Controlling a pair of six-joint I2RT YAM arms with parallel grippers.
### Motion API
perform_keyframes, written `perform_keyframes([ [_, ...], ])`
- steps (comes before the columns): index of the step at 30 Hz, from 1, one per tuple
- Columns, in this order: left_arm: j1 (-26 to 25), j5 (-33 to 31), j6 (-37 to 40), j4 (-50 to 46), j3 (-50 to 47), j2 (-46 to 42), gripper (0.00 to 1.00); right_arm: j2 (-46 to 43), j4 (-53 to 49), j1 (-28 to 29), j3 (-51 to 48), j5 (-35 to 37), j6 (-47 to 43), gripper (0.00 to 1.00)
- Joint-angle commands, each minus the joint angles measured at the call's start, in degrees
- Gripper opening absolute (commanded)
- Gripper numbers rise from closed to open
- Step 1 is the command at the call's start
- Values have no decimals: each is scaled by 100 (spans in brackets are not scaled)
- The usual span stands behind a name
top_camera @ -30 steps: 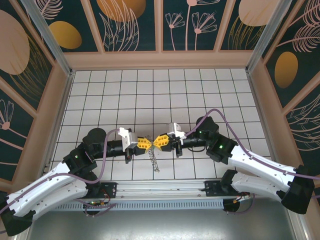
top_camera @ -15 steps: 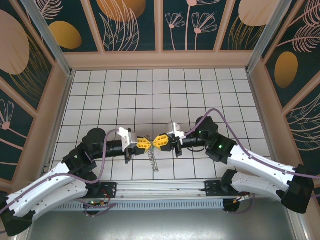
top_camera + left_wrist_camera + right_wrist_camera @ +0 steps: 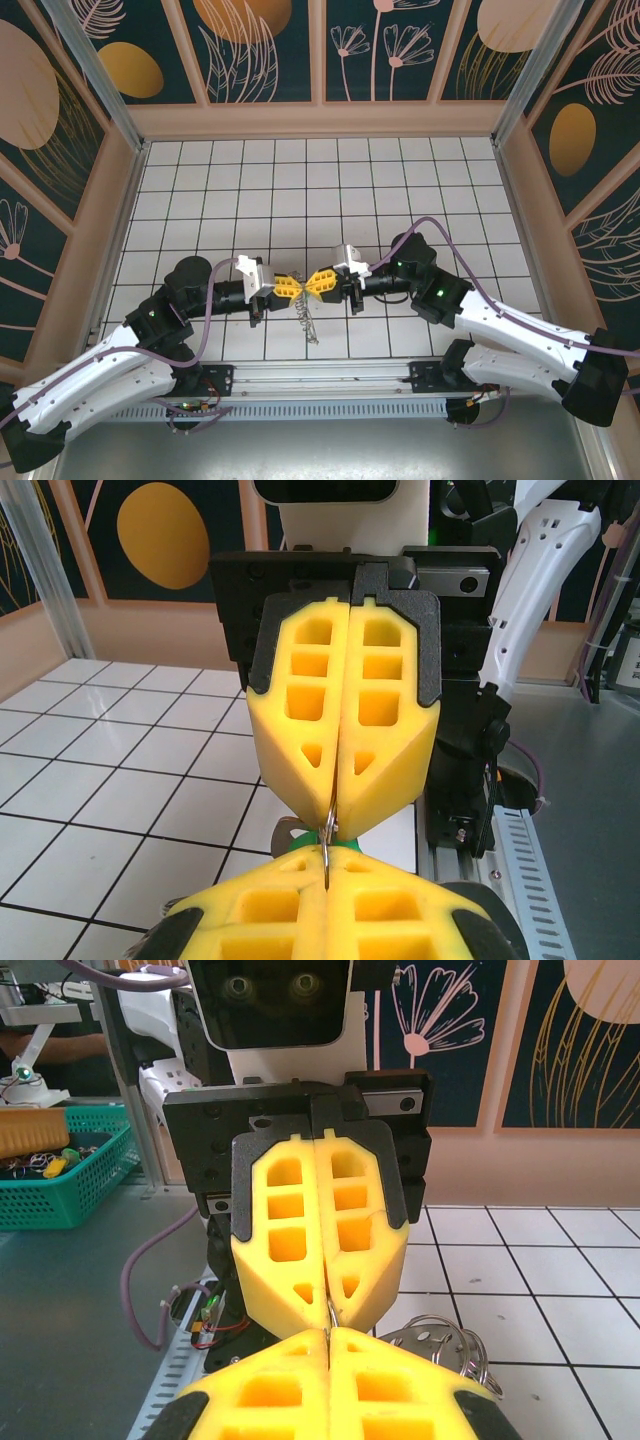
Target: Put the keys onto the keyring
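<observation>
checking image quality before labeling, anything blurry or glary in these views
Top external: even light, sharp, though the keyring is barely resolved. Left wrist: the left gripper near the lens looks soft. Right wrist: the right gripper equally soft, background crisp.

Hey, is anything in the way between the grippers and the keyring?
Nothing visible. The left gripper and right gripper meet tip to tip, both shut on the keyring, its loops trailing off the tips.

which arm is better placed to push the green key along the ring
Left, probably. The green key sits right at the tips of the left claw, while the right claw, shut on the keyring wire, can just hold it steady.
</observation>
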Motion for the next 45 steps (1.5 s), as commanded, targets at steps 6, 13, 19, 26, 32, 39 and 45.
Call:
perform_keyframes([
  [6,-29,144,121,282,162,97,0,136,554,183,331,-269,109,0],
  [13,-34,159,117,282,162,99,0,122,605,185,323,-326,139,0],
  [19,-35,170,116,282,162,99,0,127,668,184,301,-436,159,0],
  [26,-35,166,119,273,162,96,0,131,731,182,300,-458,202,0],
  [32,-33,169,120,282,161,106,0,98,757,184,287,-499,233,0],
  [39,-34,170,119,273,162,109,0,100,810,189,283,-550,244,0],
  [45,-35,153,117,273,162,107,0,117,767,189,292,-511,207,0],
])
